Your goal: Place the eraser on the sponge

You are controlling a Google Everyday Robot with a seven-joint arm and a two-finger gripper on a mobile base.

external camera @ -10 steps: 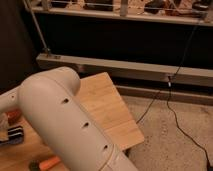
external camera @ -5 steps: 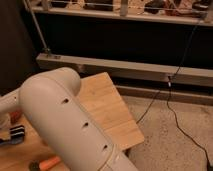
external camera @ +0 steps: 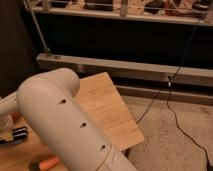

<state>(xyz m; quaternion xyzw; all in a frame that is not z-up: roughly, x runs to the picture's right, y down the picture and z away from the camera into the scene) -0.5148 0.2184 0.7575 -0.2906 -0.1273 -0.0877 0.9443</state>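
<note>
— Eraser (external camera: 15, 135), we're not making out; the dark bar at the worktop's (external camera: 107, 107) far left edge is part of the gripper (external camera: 4, 122).
— We're not seeing the sponge; the arm (external camera: 65, 125) is blocking that side, so we're leaving the placing open. How the jaws are standing, we cannot tell.

Single camera, high, close behind arm (external camera: 65, 125), facing down and forward across wooden table (external camera: 107, 105) toward far metal rail (external camera: 125, 67). Arm fills near left, blocking much of table. Gripper (external camera: 6, 126) at left edge, low over table. Floor (external camera: 170, 140) at right.
</note>
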